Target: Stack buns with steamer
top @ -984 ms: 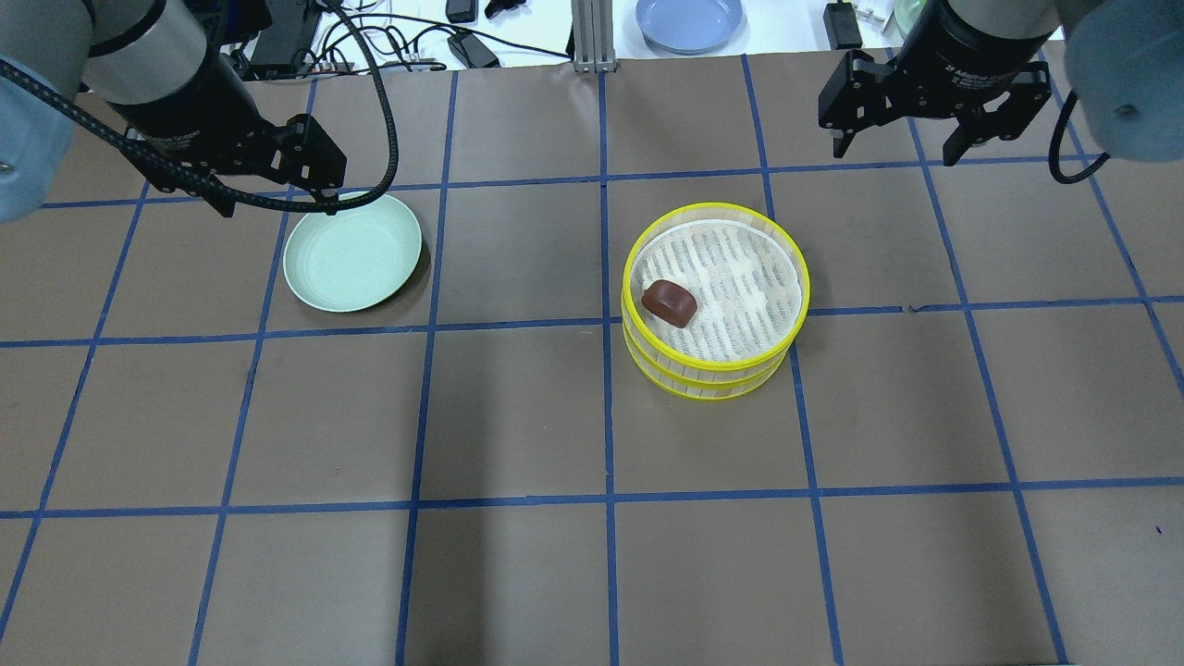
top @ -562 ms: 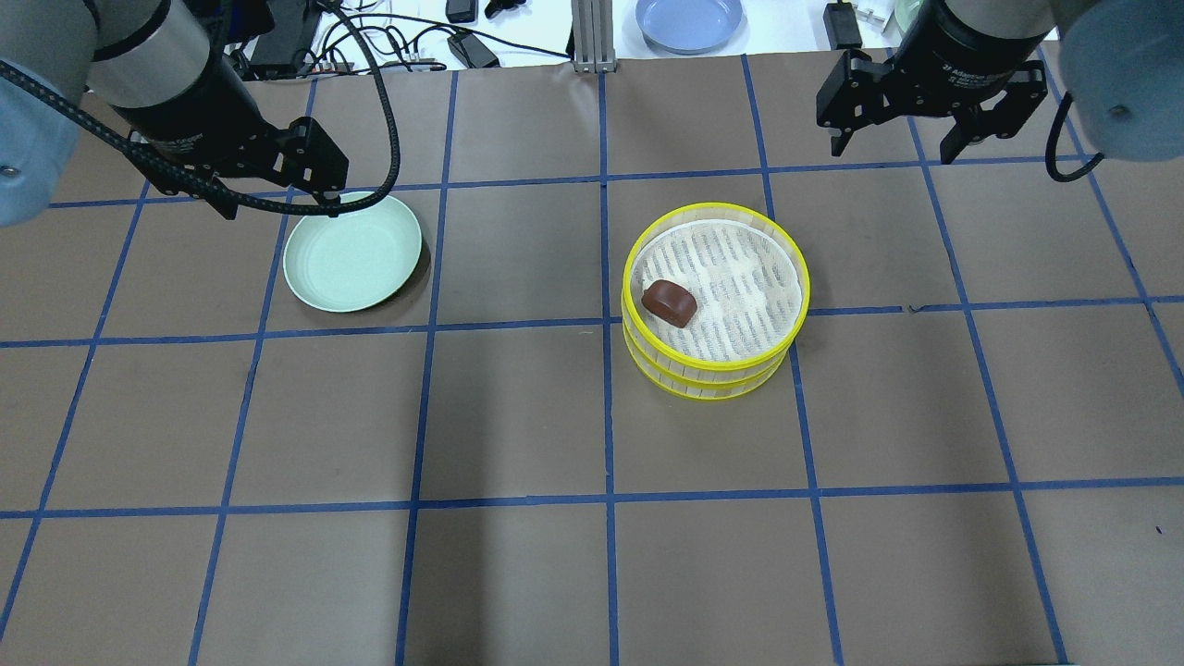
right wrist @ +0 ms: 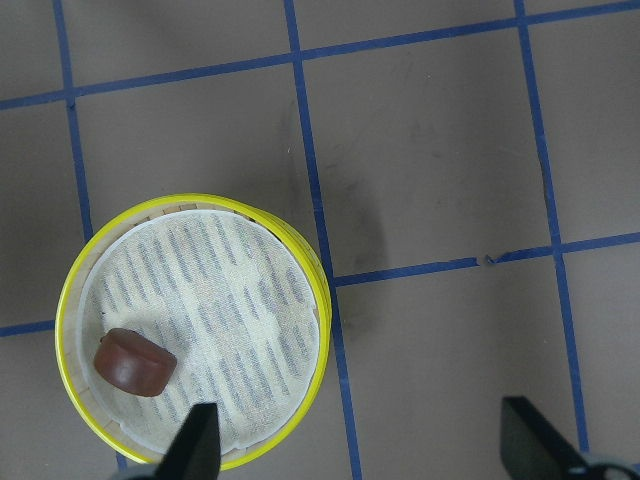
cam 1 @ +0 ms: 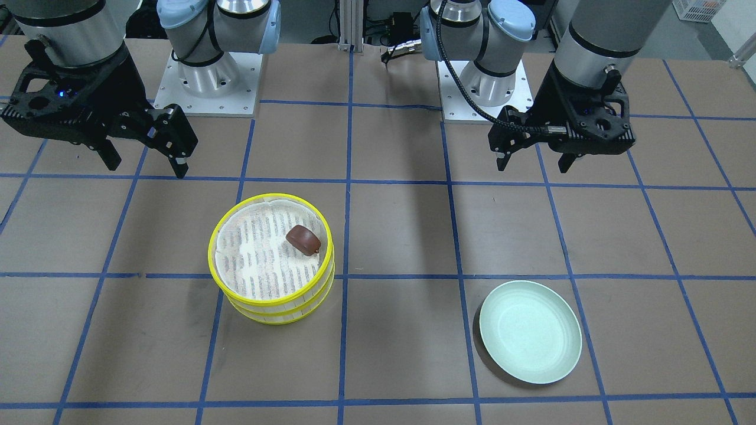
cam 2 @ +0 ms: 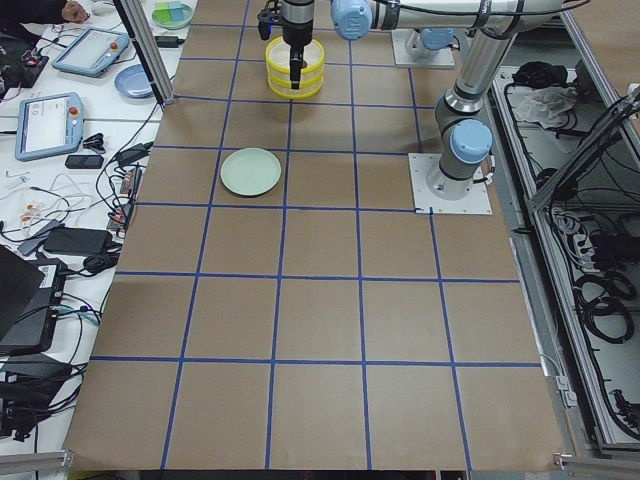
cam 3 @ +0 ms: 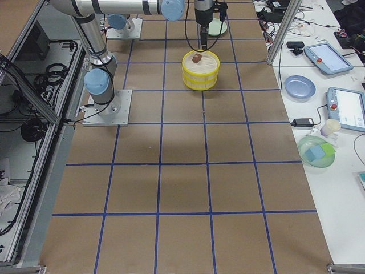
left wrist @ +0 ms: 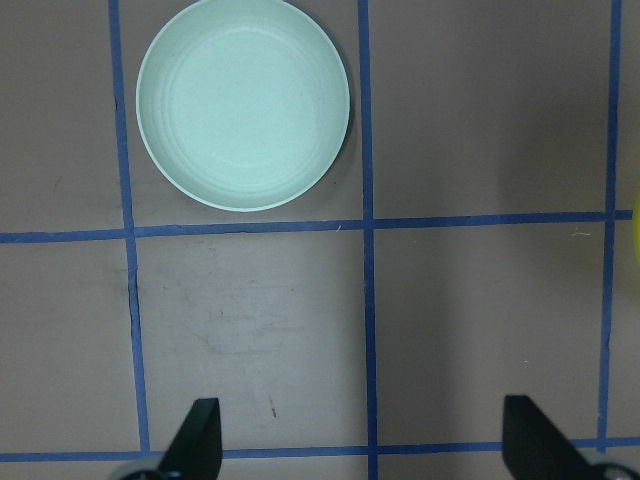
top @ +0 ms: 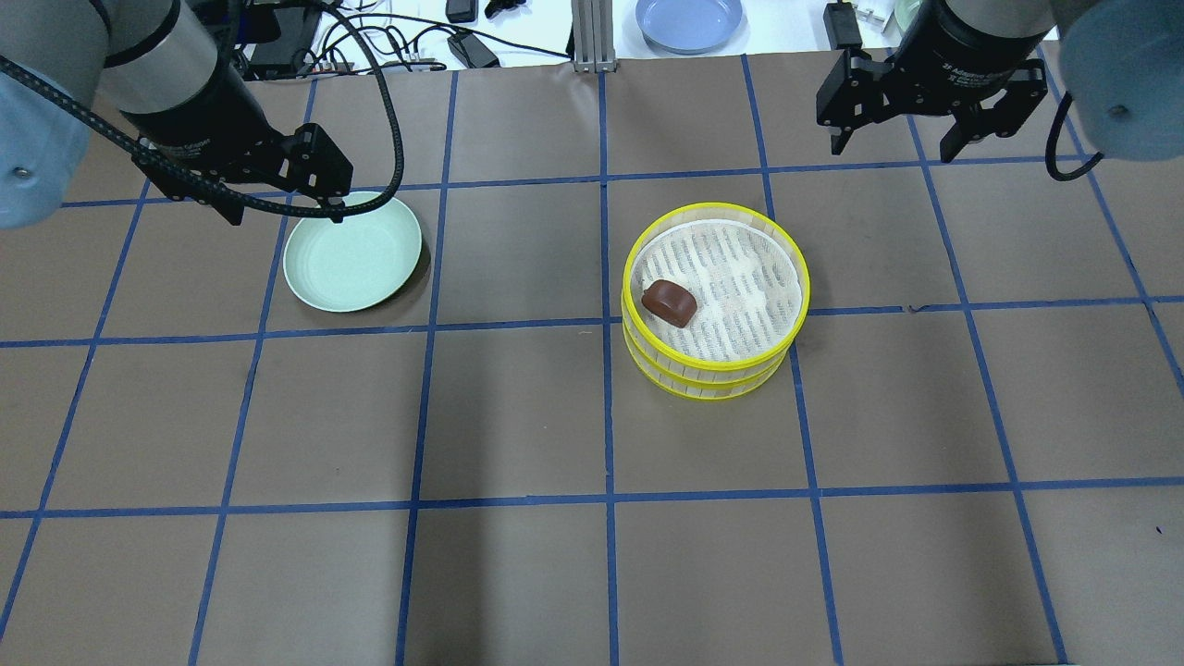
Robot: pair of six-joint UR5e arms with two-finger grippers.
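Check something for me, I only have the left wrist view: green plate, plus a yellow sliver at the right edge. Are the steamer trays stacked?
Observer: Yes. The steamer trays sit one on top of the other.
Operator: Any bun in there?
Observer: The brown bun lies on the top tray's cloth, close to the rim on the robot's left side.
Operator: And the white bun?
Observer: It shows in no view. I cannot tell whether it is under the top tray.
Operator: Right arm busy?
Observer: No. The right pincer is open, holds nothing and hovers beyond the steamer, apart from it.
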